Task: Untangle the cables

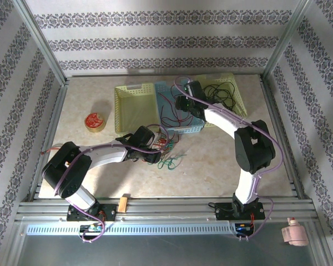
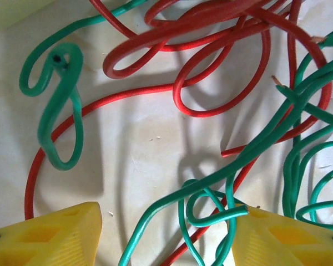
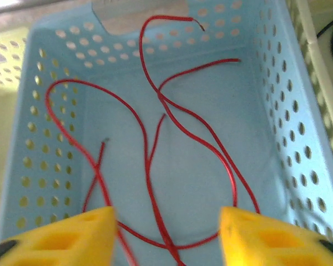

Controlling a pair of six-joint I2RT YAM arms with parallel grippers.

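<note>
Right gripper (image 3: 166, 235): spread above red cables (image 3: 149, 163) in blue basket (image 3: 188, 194); lift clear without snagging. Left gripper (image 2: 166, 238): spread over tangle (image 2: 183, 30) on desk (image 2: 144, 144); pinch one green strand (image 2: 255, 149).

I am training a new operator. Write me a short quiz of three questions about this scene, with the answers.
1. True or false: the blue basket holds green cables.
2. What colour are the cables in the yellow basket to the right of it? A red, B black, C green.
3. Fill the gap: the open left hand hovers over a tangle of red and ____ cables.
Key: 1 false, it holds red cables. 2 B, black cables. 3 green cables.
</note>
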